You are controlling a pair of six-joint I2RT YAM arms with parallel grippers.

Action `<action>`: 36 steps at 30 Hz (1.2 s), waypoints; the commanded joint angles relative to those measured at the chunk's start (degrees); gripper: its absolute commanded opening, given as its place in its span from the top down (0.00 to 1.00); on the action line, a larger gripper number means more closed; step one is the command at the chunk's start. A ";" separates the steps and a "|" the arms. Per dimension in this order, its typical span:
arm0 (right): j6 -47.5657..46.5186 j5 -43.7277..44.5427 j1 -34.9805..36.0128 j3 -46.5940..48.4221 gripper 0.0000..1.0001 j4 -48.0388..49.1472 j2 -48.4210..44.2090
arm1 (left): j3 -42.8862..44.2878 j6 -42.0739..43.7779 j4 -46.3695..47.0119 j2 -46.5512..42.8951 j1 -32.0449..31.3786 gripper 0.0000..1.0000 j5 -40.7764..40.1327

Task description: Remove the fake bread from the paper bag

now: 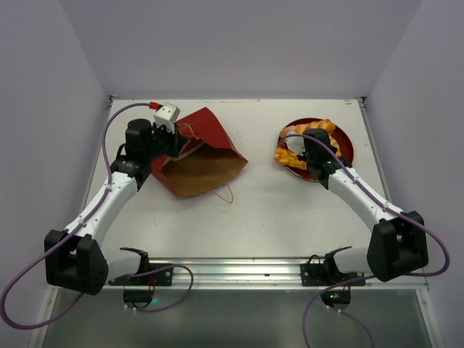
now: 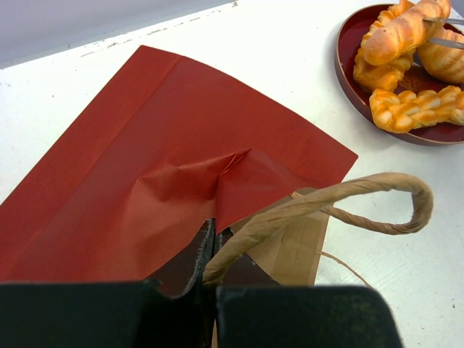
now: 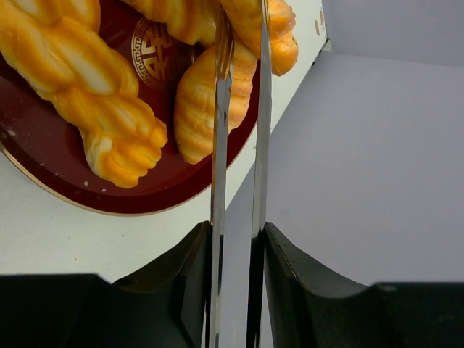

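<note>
The red paper bag (image 1: 199,156) lies on its side, brown mouth toward the near edge. My left gripper (image 1: 174,141) is shut on the bag's rim by a tan loop handle (image 2: 341,196); the jaws pinch the red paper (image 2: 145,159). Several orange-golden fake breads (image 1: 319,130) lie on the red plate (image 1: 346,145). My right gripper (image 1: 317,156) is shut on thin metal tongs (image 3: 220,145) whose blades reach over a long roll (image 3: 196,101) beside a twisted pastry (image 3: 87,94). I cannot tell whether the tongs pinch a roll. The inside of the bag is visible.
The plate (image 2: 348,80) with the pastries (image 2: 402,32) stands at the back right, close to the table's right edge and side wall. White walls enclose the table at the back and both sides. A metal rail (image 1: 232,272) runs along the near edge.
</note>
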 commanded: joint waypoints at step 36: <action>0.20 -4.84 -0.38 3.24 0.54 -6.50 -4.37 | -0.30 -0.20 1.26 -0.84 -0.10 1.00 0.48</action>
